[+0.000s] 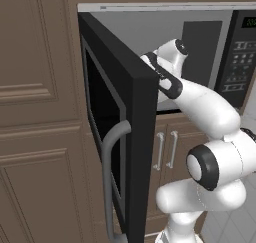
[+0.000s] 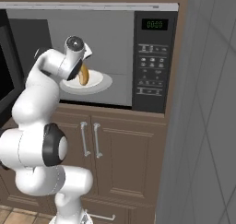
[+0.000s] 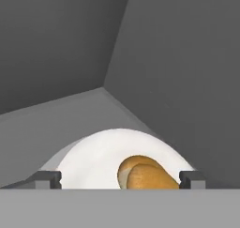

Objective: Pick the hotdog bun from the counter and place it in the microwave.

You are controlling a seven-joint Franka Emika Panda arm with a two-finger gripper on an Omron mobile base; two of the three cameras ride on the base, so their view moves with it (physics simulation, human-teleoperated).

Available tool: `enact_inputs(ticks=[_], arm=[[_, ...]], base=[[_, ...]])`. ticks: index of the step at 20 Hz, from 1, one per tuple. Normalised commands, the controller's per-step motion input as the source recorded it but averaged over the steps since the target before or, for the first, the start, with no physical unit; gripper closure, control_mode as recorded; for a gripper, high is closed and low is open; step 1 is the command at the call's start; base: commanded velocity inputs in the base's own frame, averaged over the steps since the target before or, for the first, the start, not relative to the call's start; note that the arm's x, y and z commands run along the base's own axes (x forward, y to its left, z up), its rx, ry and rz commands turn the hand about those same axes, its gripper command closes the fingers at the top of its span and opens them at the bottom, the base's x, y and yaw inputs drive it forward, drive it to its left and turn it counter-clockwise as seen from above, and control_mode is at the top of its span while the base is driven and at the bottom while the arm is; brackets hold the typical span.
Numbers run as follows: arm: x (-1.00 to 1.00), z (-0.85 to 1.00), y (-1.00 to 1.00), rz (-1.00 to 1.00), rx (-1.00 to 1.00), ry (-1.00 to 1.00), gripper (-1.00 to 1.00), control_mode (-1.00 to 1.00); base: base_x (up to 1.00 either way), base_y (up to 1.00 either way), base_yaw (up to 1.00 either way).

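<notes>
The microwave (image 2: 154, 57) stands open and my arm reaches into its pale grey inside. There the golden-brown hotdog bun (image 2: 83, 74) lies on a round white plate (image 2: 99, 82). In the hand view my gripper (image 3: 119, 180) is open just above the plate (image 3: 93, 161). The bun (image 3: 145, 175) sits between the two fingertips (image 3: 47, 179), nearer the right one, and neither tip presses on it. The counter is out of view.
The black-framed microwave door (image 1: 125, 137) swings out to the left of my arm, with its grey handle (image 1: 110, 152) facing outward. Brown cabinet doors (image 2: 90, 140) sit below the microwave. A grey tiled wall (image 2: 203, 126) rises on the right and a tall brown cabinet (image 1: 35, 112) on the left.
</notes>
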Motion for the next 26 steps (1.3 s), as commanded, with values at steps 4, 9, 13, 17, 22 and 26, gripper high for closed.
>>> enact_inputs(ticks=[4, 9, 13, 17, 22, 26], arm=[[-0.02, 0.00, 0.00, -0.09, 0.00, 0.00, -1.00, -1.00], [0.02, -0.02, 0.00, -0.08, 0.00, 0.00, -1.00, -1.00], [0.38, -0.08, 0.00, -0.06, 0.00, 0.00, -1.00, -1.00], [0.29, -0.05, 0.00, -0.04, 0.00, 0.00, -1.00, -1.00], [0.27, -0.02, 0.00, -0.03, 0.01, -0.05, -1.00, -1.00], [0.02, 0.00, 0.10, -0.05, 0.06, -0.07, -1.00, -1.00]], base=[[0.00, 0.00, 0.00], [0.00, 0.00, 0.00], [0.00, 0.00, 0.00], [0.00, 0.00, 0.00], [0.00, 0.00, 0.00], [0.00, 0.00, 0.00]])
